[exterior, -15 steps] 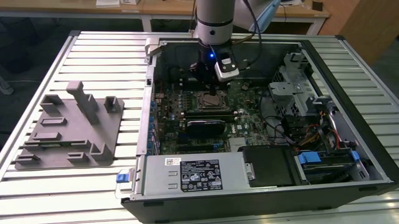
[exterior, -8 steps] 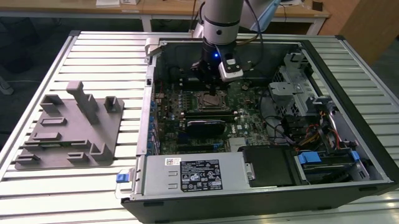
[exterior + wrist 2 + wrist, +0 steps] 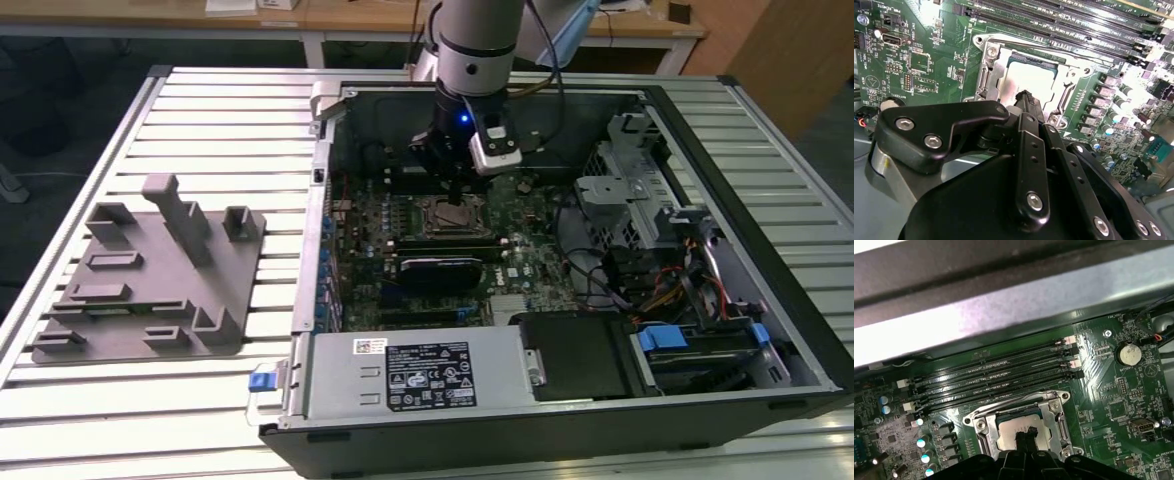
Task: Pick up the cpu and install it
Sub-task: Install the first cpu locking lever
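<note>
In the exterior view the grey fixture block (image 3: 147, 275) lies at nine o'clock of the open computer case (image 3: 747, 230), whose motherboard (image 3: 454, 255) sits centre. In both wrist views the cpu (image 3: 1026, 82) lies inside the socket frame (image 3: 989, 70), the gripper (image 3: 1025, 95) narrowed just above it, at six o'clock. A skewed chip could, I judge, bend the socket's contacts.
</note>
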You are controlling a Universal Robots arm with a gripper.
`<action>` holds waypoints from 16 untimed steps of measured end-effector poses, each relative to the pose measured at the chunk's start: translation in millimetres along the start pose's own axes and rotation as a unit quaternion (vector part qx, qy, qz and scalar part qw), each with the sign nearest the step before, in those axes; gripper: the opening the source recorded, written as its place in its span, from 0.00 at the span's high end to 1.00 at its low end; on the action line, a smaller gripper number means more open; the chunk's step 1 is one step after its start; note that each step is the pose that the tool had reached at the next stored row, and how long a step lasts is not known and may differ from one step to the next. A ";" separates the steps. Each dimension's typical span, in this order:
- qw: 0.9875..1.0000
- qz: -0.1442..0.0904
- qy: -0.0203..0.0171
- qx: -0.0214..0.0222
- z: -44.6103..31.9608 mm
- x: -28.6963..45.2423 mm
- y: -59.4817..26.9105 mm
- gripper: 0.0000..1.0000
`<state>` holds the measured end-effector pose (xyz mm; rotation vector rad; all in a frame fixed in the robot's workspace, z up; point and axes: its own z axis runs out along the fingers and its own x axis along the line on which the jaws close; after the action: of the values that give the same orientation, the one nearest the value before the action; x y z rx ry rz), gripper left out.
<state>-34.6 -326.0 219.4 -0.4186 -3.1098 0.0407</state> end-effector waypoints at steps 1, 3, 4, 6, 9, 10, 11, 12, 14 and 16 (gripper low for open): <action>1.000 -0.001 0.000 0.000 0.0 0.0 0.0 0.89; 1.000 -0.011 0.000 0.000 0.0 0.0 0.0 0.89; 1.000 -0.017 0.000 0.000 0.0 0.0 0.0 0.89; 1.000 -0.031 -0.001 0.000 0.1 0.0 0.0 0.89; 0.999 -0.054 -0.001 0.000 0.1 0.0 0.0 0.89; 0.998 -0.062 -0.002 0.000 0.1 0.0 0.0 0.89; 0.998 -0.070 -0.002 0.000 0.2 0.0 0.0 0.89; 0.997 -0.076 -0.002 0.000 0.1 0.0 0.0 0.89; 0.997 -0.079 -0.002 0.000 -0.5 0.0 0.0 0.89; 0.997 -0.080 -0.003 0.000 -2.7 0.1 -0.1 0.89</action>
<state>-34.7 -326.0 222.1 -0.1678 -3.1365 0.0407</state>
